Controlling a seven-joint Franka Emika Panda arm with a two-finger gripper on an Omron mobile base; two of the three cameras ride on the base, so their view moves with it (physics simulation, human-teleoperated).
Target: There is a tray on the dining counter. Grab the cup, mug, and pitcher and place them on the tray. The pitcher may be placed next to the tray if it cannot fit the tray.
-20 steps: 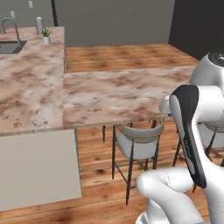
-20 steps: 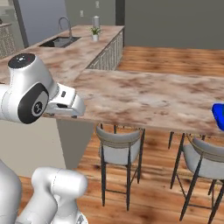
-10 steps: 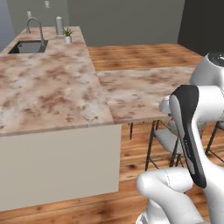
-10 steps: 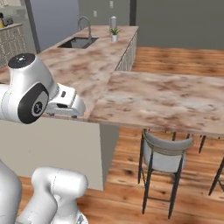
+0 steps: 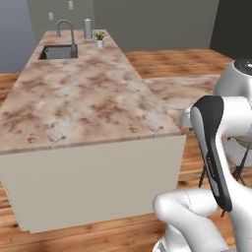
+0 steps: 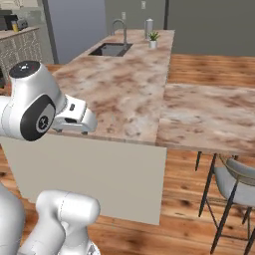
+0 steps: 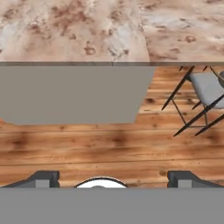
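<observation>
My gripper (image 7: 112, 178) is open, its two dark fingertips (image 7: 43, 177) wide apart with nothing between them. It looks down past the counter's edge at the wooden floor. The dining counter (image 5: 183, 92) (image 6: 214, 113) (image 7: 188, 30) is the lower marbled stretch on the right, joined to the island. The tray, cup, mug and pitcher are out of view.
The marbled island (image 5: 83, 101) (image 6: 117, 87) has a cream side panel (image 7: 74, 94), and a sink (image 5: 58, 51) (image 6: 110, 49) with a small plant (image 5: 100, 39) at its far end. A grey stool (image 6: 236, 182) (image 7: 209, 87) stands under the dining counter. Bare wooden floor lies before the island.
The whole picture has shifted: the base has driven left, so the island fills more of both base views. The tray's blue edge has left the right base view. The gripper stays open.
</observation>
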